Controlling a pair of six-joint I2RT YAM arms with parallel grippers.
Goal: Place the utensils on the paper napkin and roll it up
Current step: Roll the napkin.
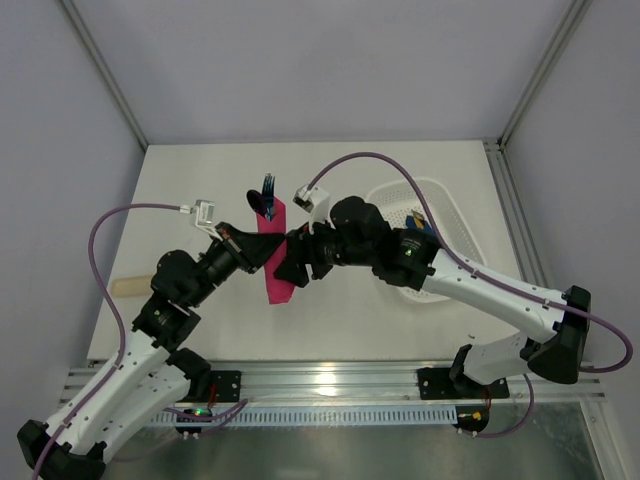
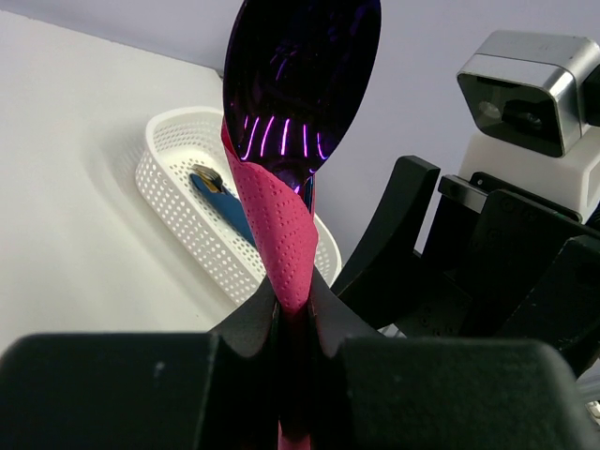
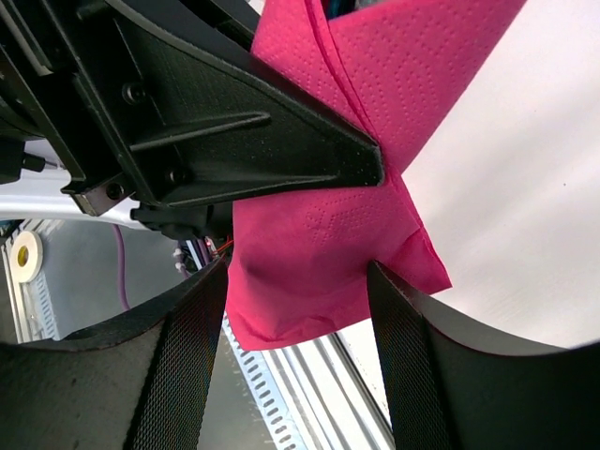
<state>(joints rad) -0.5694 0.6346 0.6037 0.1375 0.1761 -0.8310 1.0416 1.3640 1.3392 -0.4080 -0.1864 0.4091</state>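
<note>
Held pressed together, left gripper [image 2: 292, 314] pinching the paper napkin [image 2: 281, 225] wrapped round the utensils [image 1: 262, 203]. Bundle upright between those fingers, spoon head [image 2: 300, 75] just beyond the tips. Spread wide, right gripper [image 3: 298, 272] astride the napkin's lower end, seemingly gripping nothing. Probably limp, light and easily torn in the paper, stiff and slick in the glossy handles. Best taken mid-roll, over the handles. From the left wrist: spoon head, white basket [image 2: 173, 192] beyond. From the right wrist only: loose lower flap.
</note>
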